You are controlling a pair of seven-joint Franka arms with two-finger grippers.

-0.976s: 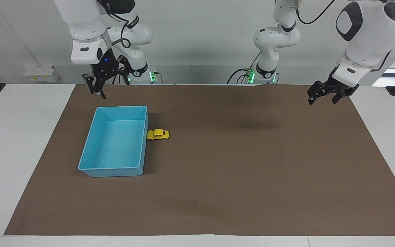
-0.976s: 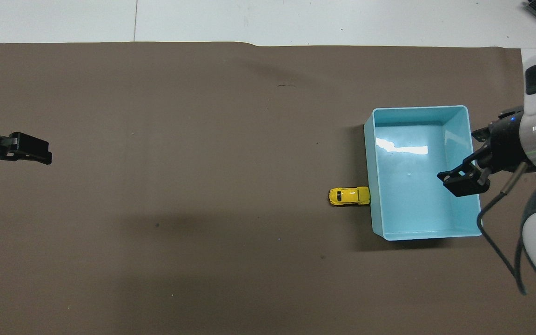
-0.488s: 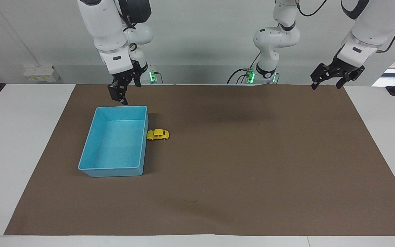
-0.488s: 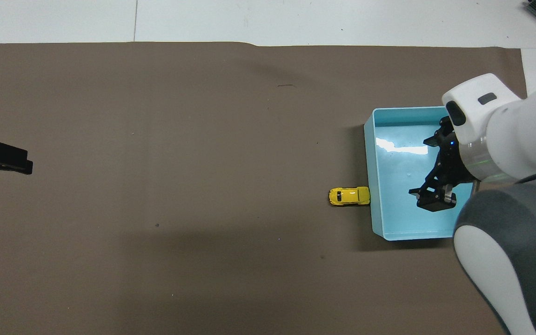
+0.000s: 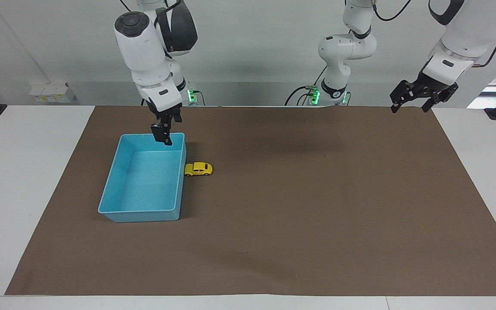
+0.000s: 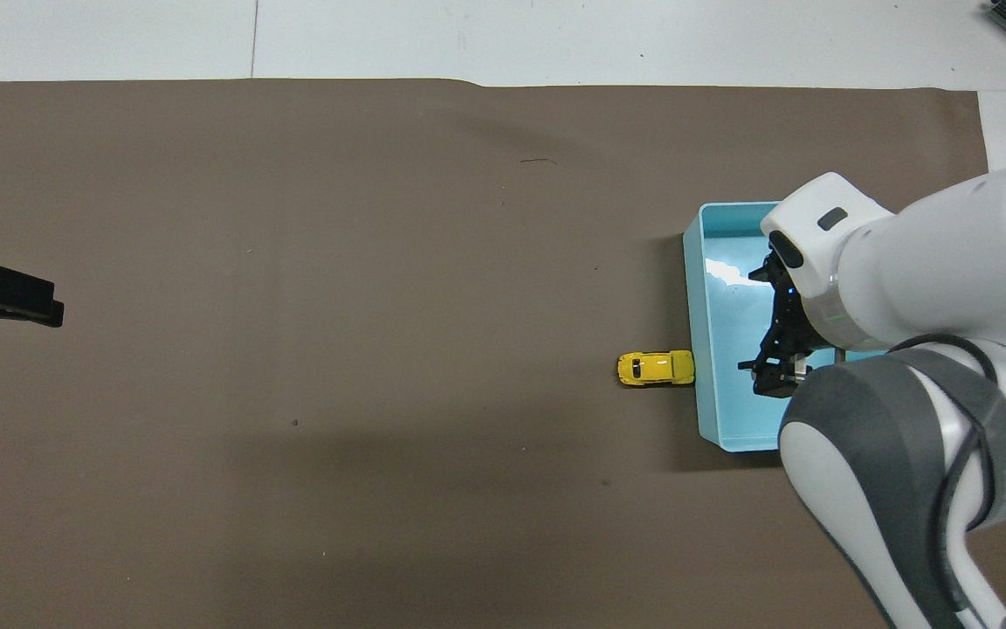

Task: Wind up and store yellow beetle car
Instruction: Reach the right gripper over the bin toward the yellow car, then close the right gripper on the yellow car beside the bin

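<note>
A brown mat covers a white table; the yellow beetle car stands on the mat left of centre in the facing view, its nose touching the side wall of an empty blue bin; the right gripper hangs in the upper left of that view, over the bin's upper rim, jaws apart and holding nothing; the left gripper waits at the upper right, over the mat's corner, also spread and empty; the step in hand looks like the approach, with winding and storing not yet begun; the next move calls for shifting across the bin wall, coming down over the small car and closing on its narrow body
</note>
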